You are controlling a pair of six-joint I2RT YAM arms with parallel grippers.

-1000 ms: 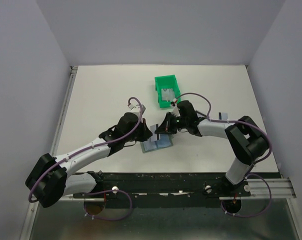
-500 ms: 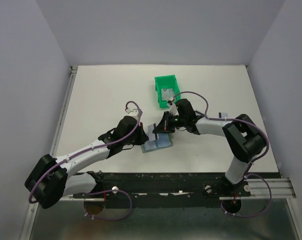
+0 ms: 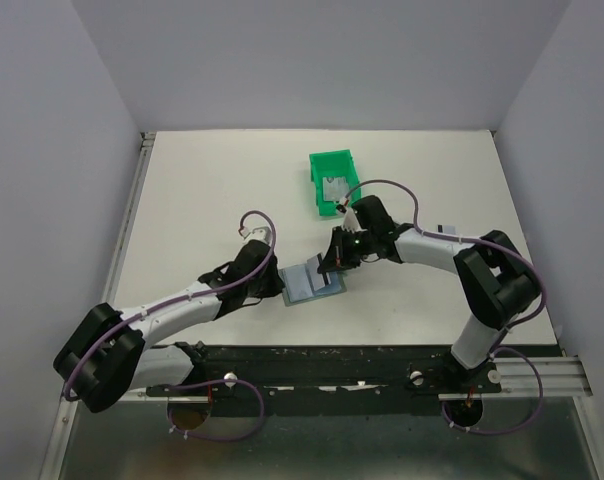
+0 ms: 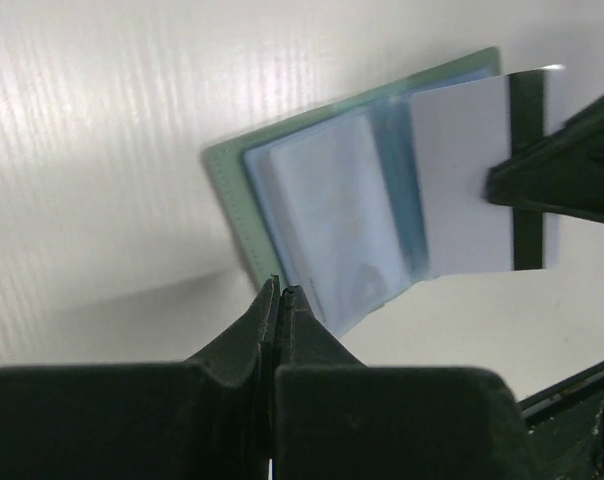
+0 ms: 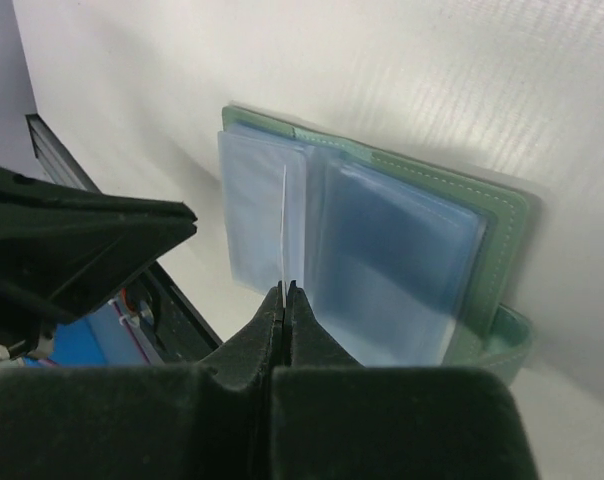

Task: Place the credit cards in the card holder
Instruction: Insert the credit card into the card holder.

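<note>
One card [image 4: 452,180] shows broadside from left wrist, edge-on from right.

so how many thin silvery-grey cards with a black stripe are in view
2. One card is pinched in the right gripper over the open grey-green folding card holder; another lies in the bright green plastic bin. Others may be hidden.

right gripper [image 3: 327,268] over card holder [image 3: 300,288], green bin [image 3: 332,180] behind, table [image 3: 202,190] open far-left

Blurred pockets of the card holder [image 4: 322,225]
</note>
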